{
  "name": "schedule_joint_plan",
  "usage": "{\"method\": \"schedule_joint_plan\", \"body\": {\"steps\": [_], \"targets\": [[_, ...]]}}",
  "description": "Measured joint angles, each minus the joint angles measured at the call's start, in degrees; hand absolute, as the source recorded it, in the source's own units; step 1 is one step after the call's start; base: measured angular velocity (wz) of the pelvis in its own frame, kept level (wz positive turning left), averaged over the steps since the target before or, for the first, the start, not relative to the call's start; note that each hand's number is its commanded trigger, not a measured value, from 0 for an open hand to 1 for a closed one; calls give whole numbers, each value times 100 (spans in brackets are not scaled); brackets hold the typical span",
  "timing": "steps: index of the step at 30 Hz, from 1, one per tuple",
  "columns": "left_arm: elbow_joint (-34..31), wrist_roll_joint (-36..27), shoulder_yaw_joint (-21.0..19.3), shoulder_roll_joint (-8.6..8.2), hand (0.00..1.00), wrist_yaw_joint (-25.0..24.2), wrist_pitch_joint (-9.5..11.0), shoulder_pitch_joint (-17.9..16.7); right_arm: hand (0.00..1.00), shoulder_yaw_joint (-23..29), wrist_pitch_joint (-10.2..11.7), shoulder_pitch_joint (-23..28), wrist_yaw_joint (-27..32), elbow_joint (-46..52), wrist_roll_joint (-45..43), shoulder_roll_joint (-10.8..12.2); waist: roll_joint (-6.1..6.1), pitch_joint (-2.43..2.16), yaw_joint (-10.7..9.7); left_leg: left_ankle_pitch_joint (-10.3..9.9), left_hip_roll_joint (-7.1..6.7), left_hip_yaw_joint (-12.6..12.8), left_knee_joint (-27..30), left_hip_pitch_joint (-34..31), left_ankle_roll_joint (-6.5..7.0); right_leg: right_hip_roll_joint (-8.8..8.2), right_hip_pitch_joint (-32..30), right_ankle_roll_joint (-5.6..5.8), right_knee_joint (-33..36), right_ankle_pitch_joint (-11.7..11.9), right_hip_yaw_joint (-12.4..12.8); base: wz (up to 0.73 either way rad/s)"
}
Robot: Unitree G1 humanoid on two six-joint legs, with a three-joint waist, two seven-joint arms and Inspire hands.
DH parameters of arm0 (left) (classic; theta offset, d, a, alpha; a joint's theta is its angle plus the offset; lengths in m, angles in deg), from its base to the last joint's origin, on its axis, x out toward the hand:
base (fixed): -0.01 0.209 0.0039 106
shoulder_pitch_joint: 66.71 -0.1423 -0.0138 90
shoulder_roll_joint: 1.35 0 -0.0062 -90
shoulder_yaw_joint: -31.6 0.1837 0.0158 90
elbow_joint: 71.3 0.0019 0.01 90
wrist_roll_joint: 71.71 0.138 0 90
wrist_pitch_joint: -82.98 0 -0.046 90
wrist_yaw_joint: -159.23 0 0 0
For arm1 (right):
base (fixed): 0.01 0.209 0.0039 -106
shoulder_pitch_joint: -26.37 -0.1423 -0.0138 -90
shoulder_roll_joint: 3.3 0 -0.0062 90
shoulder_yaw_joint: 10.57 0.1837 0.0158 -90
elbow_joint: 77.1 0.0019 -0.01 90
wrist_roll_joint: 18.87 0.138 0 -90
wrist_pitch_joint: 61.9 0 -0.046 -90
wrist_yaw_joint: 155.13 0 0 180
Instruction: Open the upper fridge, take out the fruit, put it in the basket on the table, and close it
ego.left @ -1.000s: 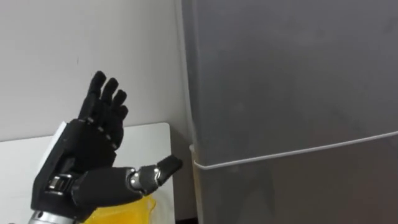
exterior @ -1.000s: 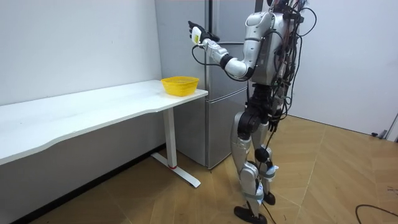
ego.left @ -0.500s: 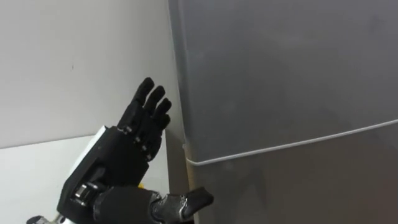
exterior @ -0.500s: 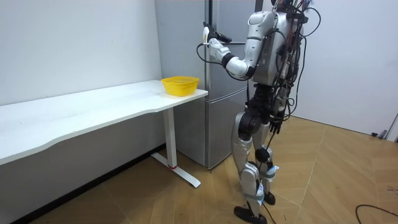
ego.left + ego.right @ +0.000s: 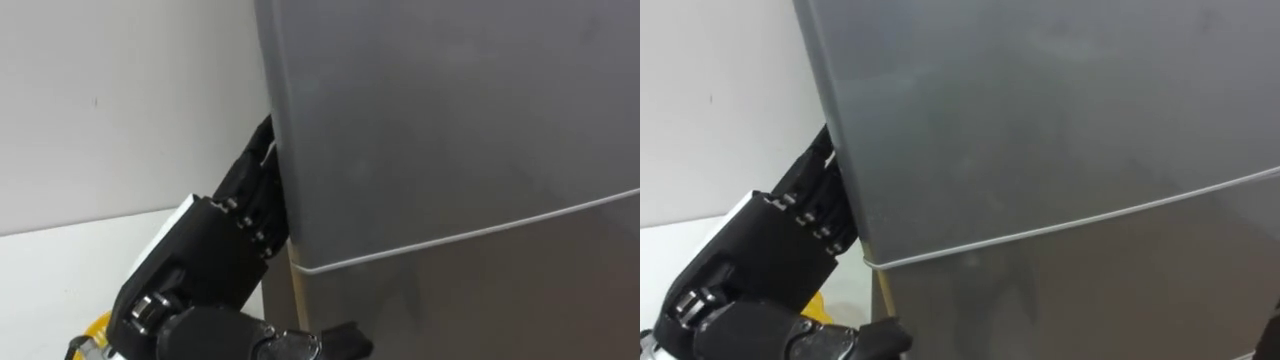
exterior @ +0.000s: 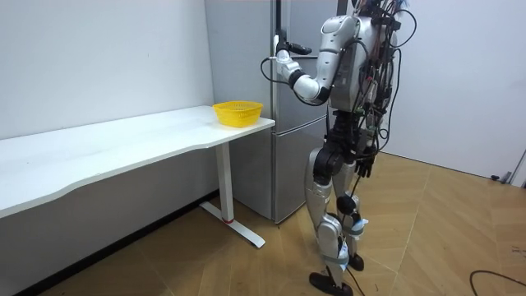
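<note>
slippage is the first worry. the robot stands close in front of the grey fridge (image 6: 242, 49), beside the end of the white table (image 6: 123, 144). its left hand (image 5: 215, 265) is raised to the left edge of the upper fridge door (image 5: 450, 120), just above the seam with the lower door (image 5: 480, 310). the front of that hand is tucked behind the door's edge and hidden, so i cannot tell whether it is hooked round the edge or only lying flat against the side.

the door looks shut, and whatever is to be fetched sits out of sight behind it. if the hold is shallow, a pull would likely slide off the smooth edge and leave the door sealed. if the pull runs sideways rather than outward, i'd expect the seal to resist and the fridge to rock.

the yellow basket (image 6: 238, 111) sits at the table's end, just below the arm, so a sudden release could swing the arm down onto it. a door springing free could also strike the robot, standing as near as it does.

the right hand (image 6: 364, 164) hangs by the hip; its state i cannot tell.
</note>
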Motion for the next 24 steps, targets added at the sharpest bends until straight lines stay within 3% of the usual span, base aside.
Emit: {"method": "schedule_joint_plan", "body": {"steps": [5,16,24], "targets": [[-1,-68,11,101,0,-37,2,0,0,-110,1,7,-64,-1,1,-46,2,-1,0,0,-7,1,0,4,0,-1,9,1,0,1,-6,0],[-1,-70,95,125,0,-99,2,2,0,-325,-1,3,-61,-55,-207,-132,70,-7,12,0,-2,40,8,20,0,-5,17,3,22,3,-10,0],[16,-178,222,129,0,-242,5,93,0,-463,0,-13,-59,-51,-512,-145,69,38,13,0,35,80,15,17,0,-19,-23,6,97,3,5,0]]}}
